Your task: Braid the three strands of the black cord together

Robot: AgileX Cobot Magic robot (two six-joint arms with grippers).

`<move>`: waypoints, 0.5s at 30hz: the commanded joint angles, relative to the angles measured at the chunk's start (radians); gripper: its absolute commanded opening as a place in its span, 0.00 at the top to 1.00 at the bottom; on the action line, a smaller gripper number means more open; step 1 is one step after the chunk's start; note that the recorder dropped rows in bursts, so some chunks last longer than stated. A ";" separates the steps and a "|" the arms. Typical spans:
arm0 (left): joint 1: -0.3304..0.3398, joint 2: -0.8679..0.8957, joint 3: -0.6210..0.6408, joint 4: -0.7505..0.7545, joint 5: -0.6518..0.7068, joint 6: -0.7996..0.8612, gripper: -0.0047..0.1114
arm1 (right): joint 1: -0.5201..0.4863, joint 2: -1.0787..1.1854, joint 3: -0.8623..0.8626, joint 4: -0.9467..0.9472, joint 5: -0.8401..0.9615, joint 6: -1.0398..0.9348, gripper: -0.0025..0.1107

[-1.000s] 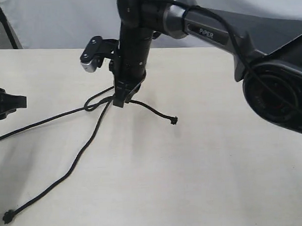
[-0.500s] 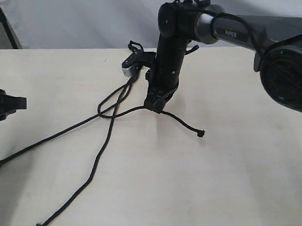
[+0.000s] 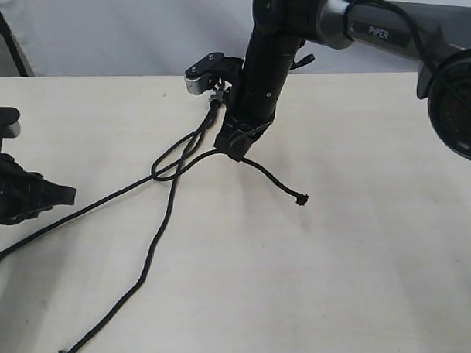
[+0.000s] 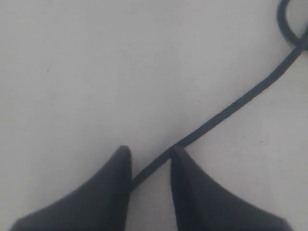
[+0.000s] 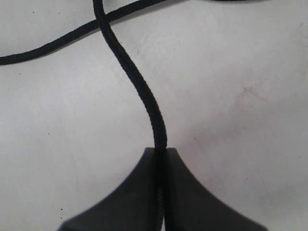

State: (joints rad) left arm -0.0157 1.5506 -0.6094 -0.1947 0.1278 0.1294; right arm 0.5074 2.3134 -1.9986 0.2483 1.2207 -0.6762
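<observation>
Since half a second earlier, the left gripper (image 4: 150, 155) has been brought inward and lowered over the table (image 3: 363, 280). Its jaws are seen narrowly parted astride the left strand (image 4: 231, 103), not yet closed on it. In the exterior view this strand's long axis runs from 8 o'clock, at that gripper, toward 2 o'clock, where the cord (image 3: 173, 169) crosses itself. The right gripper (image 5: 161, 151) is clamped on the short strand (image 5: 139, 79), whose free end trails toward 4 o'clock.

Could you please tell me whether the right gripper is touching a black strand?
Touching. The right wrist view shows the right gripper shut on a strand, which runs straight in between its jaws with no gap.
</observation>
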 commanded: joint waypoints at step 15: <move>-0.006 0.217 -0.016 0.004 -0.100 -0.015 0.96 | -0.005 -0.005 0.000 0.011 0.000 0.003 0.98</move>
State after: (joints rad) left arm -0.0174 1.7323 -0.6215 -0.1947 0.0451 0.1220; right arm 0.5074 2.3134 -1.9986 0.2507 1.2207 -0.6762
